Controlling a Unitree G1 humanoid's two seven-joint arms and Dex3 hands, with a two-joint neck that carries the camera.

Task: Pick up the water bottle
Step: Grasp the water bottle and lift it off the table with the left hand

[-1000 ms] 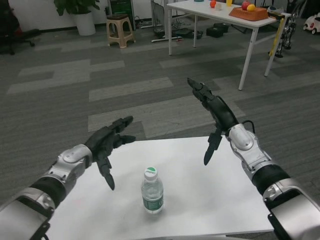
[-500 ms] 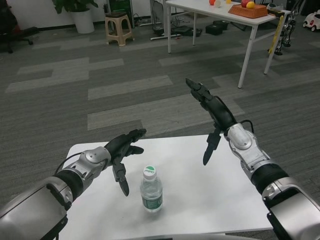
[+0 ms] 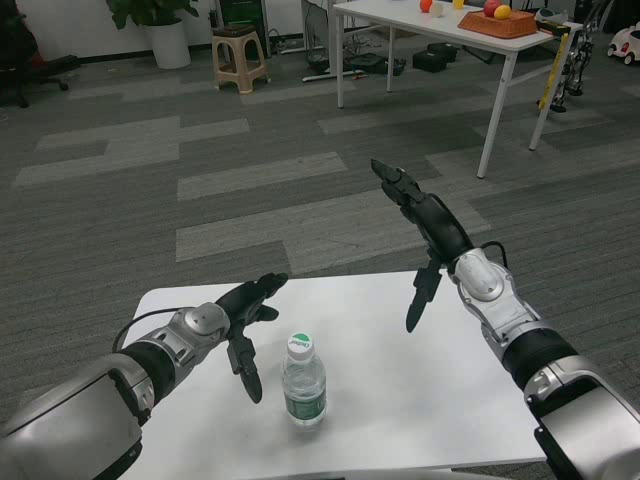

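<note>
A small clear water bottle (image 3: 304, 383) with a white cap and green label stands upright on the white table (image 3: 420, 400), near its front middle. My left hand (image 3: 243, 316) hovers just left of the bottle, fingers spread and empty, one finger pointing down close beside the bottle's neck without touching it. My right hand (image 3: 427, 235) is raised above the table's far right part, fingers spread, well away from the bottle and holding nothing.
Grey patterned carpet lies beyond the table. At the back stand a second white table (image 3: 440, 28) with an orange tray of fruit, a wooden stool (image 3: 239, 58) and a potted plant (image 3: 160, 30).
My left hand has moved in toward the bottle from the left and lowered slightly. The right hand has stayed put. The camera tilted a little between the first frame and now.
</note>
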